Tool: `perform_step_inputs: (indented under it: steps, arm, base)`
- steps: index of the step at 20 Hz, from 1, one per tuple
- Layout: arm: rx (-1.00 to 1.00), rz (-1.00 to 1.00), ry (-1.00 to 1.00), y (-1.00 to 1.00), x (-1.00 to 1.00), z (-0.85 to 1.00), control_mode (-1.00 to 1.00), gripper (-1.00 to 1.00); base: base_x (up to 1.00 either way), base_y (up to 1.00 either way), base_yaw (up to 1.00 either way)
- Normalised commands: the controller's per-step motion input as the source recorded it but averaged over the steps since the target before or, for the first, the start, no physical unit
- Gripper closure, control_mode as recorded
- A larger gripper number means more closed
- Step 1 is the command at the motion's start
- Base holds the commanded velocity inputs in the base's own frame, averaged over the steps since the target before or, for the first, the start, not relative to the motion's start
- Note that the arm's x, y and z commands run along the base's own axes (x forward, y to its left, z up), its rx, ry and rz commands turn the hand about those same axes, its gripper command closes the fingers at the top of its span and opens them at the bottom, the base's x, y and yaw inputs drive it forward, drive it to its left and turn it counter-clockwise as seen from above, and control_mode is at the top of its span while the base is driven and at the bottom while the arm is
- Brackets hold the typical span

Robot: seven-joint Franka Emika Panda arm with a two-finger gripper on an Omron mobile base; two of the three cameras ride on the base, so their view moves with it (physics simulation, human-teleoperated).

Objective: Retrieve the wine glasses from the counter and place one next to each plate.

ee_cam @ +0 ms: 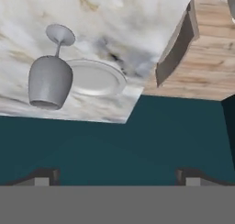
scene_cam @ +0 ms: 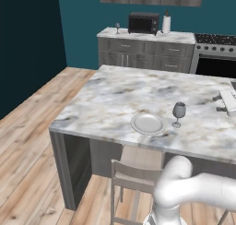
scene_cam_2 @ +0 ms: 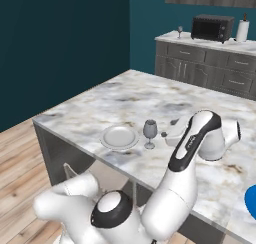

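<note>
A wine glass (scene_cam: 179,112) is standing upright on the marbled island (scene_cam: 115,95), just beside the pale plate (scene_cam: 148,123), on the side of the plate nearer the gripper (scene_cam_2: 170,134). In the right base view the same glass (scene_cam_2: 149,131) is sitting between the plate (scene_cam_2: 119,137) and the gripper, near the hand but apart from it. The hand view, rolled upside down, is showing the glass (ee_cam: 49,78) and plate (ee_cam: 94,77) in the upper left, well clear of the two finger tips (ee_cam: 45,176), which are standing fully apart and holding nothing. A second wine glass (scene_cam: 117,27) is standing on the far counter (scene_cam: 138,34), left of the black microwave (scene_cam: 143,22), well away from the arm. An edge of the blue plate (scene_cam_2: 250,202) is showing at the right border.
</note>
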Motion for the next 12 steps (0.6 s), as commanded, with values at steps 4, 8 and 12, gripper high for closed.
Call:
perform_step_inputs:
  steps: [4, 8, 12]
  arm:
    - [0.02, 0.01, -0.1, 0.61, -0.84, 0.41, -1.0, -1.0]
    - [0.02, 0.07, -0.22, 0.73, -1.0, 0.2, -1.0, -1.0]
    - [0.0, 0.08, -0.27, 0.92, -1.0, 0.24, -1.0, -1.0]
  base:
    - [0.0, 0.0, 0.0]
    - [0.0, 0.0, 0.0]
    - [0.0, 0.0, 0.0]
